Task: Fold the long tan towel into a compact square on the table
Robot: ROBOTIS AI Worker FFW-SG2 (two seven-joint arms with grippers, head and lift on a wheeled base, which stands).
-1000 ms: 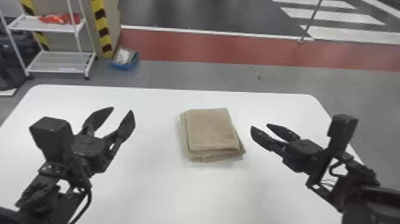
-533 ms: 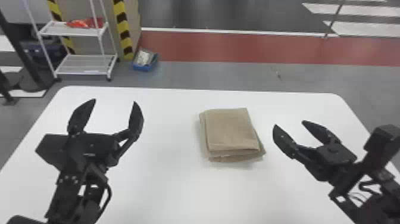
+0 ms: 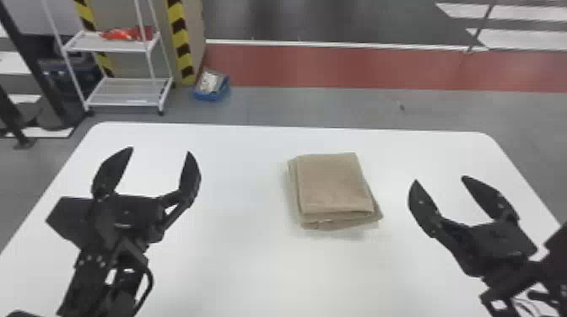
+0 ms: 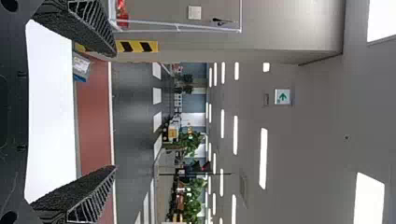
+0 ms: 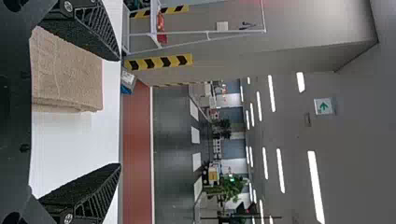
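One white table [image 3: 236,269] carries the folded towel [image 3: 333,185]. Well to the towel's left, my left gripper [image 3: 160,150] is spread and empty; nearer, on its right, my right gripper [image 3: 439,179] is spread and empty too. The towel is a compact block, edges slightly uneven. I judge folding done; next, back both away without brushing it.

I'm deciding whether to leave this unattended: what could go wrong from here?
The right gripper hangs open to the right of the towel, so a low leftward sweep might snag or shift it. Lower layers poke out at the towel's near edge, so the square may end up untidy.
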